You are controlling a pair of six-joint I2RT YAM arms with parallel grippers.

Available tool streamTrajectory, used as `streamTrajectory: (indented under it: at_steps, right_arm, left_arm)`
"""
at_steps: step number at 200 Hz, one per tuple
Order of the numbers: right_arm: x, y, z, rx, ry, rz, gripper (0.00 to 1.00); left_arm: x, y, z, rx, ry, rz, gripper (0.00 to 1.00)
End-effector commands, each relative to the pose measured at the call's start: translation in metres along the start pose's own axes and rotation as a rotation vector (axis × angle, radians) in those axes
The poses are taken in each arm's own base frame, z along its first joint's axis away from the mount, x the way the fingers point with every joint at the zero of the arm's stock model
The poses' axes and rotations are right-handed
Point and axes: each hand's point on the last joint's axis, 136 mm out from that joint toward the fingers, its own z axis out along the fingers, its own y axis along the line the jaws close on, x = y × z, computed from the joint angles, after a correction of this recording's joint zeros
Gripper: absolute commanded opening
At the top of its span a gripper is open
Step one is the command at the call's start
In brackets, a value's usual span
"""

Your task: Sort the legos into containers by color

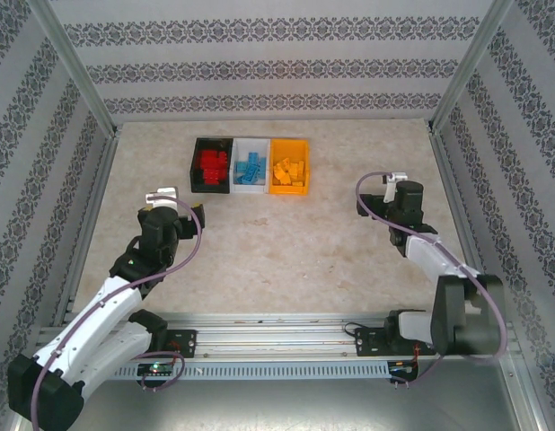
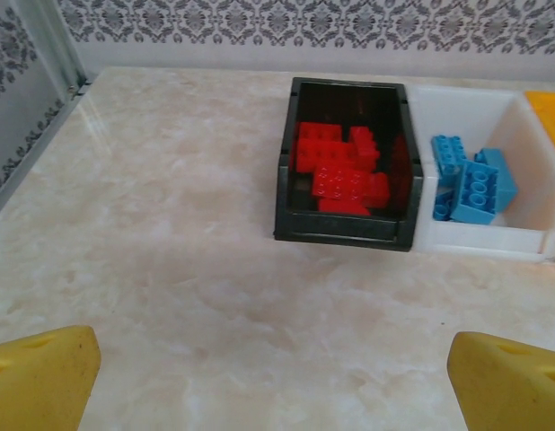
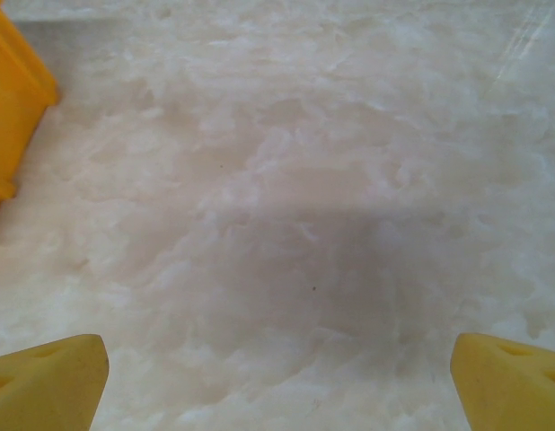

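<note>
top external: legos (image 1: 252, 169) in containers (image 1: 251, 142), l+r jaws wide

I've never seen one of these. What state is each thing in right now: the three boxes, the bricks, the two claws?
black bin: upright, holds red bricks
red legos: piled in the black bin
white bin: upright, holds blue bricks
blue legos: piled in the white bin
orange bin: upright, holds orange-yellow bricks
orange-yellow legos: piled in the orange bin
left gripper: open, empty
right gripper: open, empty
</note>
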Motion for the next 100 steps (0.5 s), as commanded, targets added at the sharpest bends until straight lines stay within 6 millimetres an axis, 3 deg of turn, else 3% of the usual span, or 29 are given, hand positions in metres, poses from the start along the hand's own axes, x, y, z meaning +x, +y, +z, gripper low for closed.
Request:
streamTrajectory:
  at_steps: [1, 64, 100]
  right_arm:
    - [-0.024, -0.007, 0.01, 0.005, -0.117, -0.008, 0.98]
    - [-0.018, -0.006, 0.026, -0.031, -0.121, 0.022, 0.98]
    - [-0.018, -0.002, 0.029, -0.054, -0.125, 0.027, 0.98]
  left_arm:
    - [-0.008, 0.013, 0.005, -0.061, -0.032, -0.036, 1.0]
    - [-0.004, 0.055, 0.04, -0.191, -0.005, -0.065, 1.0]
    - [0.008, 0.063, 0.071, -0.228, -0.005, -0.017, 1.0]
